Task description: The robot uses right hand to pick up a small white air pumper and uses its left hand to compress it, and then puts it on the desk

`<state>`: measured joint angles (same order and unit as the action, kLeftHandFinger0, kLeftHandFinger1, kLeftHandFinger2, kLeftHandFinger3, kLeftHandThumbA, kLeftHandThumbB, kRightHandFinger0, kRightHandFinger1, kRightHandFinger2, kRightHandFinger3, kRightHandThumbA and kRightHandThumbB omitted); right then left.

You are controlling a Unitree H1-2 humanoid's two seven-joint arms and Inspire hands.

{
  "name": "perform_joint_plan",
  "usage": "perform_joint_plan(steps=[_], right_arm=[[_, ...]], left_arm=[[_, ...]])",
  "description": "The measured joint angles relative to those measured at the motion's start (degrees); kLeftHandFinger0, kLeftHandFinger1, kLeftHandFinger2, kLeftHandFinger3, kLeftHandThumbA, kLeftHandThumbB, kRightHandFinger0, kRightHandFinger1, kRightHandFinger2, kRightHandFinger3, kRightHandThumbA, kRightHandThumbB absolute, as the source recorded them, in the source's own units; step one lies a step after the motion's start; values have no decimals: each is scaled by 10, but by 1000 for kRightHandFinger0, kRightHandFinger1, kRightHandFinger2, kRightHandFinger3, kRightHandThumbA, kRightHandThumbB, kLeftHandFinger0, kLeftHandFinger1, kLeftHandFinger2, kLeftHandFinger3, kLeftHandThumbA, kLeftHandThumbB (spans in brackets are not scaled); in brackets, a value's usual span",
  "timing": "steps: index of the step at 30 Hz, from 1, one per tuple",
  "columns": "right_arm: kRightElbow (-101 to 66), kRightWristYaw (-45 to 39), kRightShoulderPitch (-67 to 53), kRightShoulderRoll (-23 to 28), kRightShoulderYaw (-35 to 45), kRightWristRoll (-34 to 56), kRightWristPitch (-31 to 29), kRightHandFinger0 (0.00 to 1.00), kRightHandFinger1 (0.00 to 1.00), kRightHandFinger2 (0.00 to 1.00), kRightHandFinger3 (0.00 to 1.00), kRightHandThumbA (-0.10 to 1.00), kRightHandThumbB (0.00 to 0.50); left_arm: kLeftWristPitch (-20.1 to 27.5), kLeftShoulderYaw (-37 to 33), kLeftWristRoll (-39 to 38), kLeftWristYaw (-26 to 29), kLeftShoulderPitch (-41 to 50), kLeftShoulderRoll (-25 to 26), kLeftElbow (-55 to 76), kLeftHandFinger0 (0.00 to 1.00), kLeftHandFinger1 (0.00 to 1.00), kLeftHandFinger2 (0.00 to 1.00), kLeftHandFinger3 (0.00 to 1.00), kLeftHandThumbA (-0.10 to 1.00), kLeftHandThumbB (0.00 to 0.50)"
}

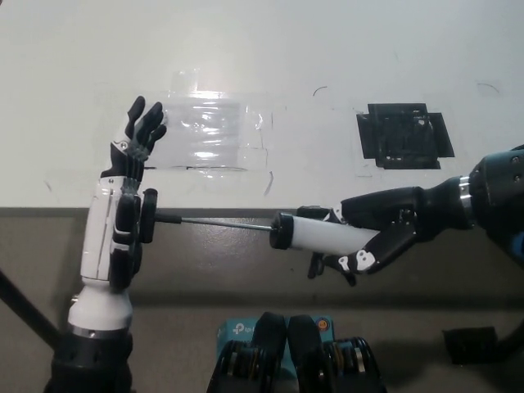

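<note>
black right hand clasping smooth white cylindrical air pumper, its t-handle against open-fingered white left hand

A white desk is seen from above, filling the upper half of the view, with its front edge running straight across the middle. A patch of clear, glossy tape is stuck flat on its surface, left of centre. A square of black tape is stuck to the right, well apart from the clear patch. A few faint dark marks are scattered over the surface.
</note>
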<state>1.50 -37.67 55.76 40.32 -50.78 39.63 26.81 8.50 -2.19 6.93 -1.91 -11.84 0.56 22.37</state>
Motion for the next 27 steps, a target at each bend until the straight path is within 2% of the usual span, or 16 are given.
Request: perform_joint_plan(steps=[6, 9, 11, 13, 17, 21, 22, 23, 25, 27], right_arm=[[3, 1, 7, -15, -9, -2, 0, 0, 345, 646, 365, -100, 208], [7, 2, 15, -24, -13, -3, 0, 0, 306, 600, 211, -100, 210], [10, 1, 22, -30, -16, -4, 0, 0, 305, 598, 167, -100, 209], [16, 1, 28, -39, -18, -6, 0, 0, 320, 609, 169, -100, 206], [22, 2, 35, -53, -27, -10, 0, 0, 322, 634, 282, -100, 184], [23, 3, 46, -63, -42, -18, 0, 0, 338, 659, 295, -100, 190], [25, 3, 48, -65, -43, -19, 0, 0, 354, 691, 320, -100, 178], [26, 3, 50, -67, -44, -19, 0, 0, 361, 693, 318, -100, 189], [29, 3, 53, -72, -47, -21, 0, 0, 366, 696, 473, -100, 196], [32, 3, 58, -77, -51, -24, 0, 0, 373, 697, 549, -100, 176]], left_arm=[[-1, -6, -1, 0, 0, -2, -5, 1000, 1000, 1000, 1000, 1000, 322], [-1, -6, -2, 0, 0, -2, -6, 1000, 1000, 1000, 1000, 1000, 330], [-1, -6, -4, 0, 0, -2, -6, 1000, 1000, 1000, 1000, 1000, 342], [-2, -7, -6, 0, 0, -3, -6, 1000, 1000, 1000, 1000, 1000, 335], [-2, -9, -7, 0, 7, -5, -5, 1000, 1000, 1000, 1000, 1000, 333], [-2, -11, -7, 0, 10, -7, -5, 1000, 1000, 1000, 1000, 1000, 331], [-2, -11, -7, 0, 10, -8, -5, 1000, 1000, 1000, 1000, 1000, 328], [-2, -12, -7, 0, 11, -8, -5, 1000, 1000, 1000, 1000, 1000, 325], [-2, -12, -7, 0, 12, -8, -5, 1000, 1000, 1000, 1000, 1000, 327], [-2, -12, -7, 0, 13, -9, -5, 1000, 1000, 1000, 1000, 1000, 330]])
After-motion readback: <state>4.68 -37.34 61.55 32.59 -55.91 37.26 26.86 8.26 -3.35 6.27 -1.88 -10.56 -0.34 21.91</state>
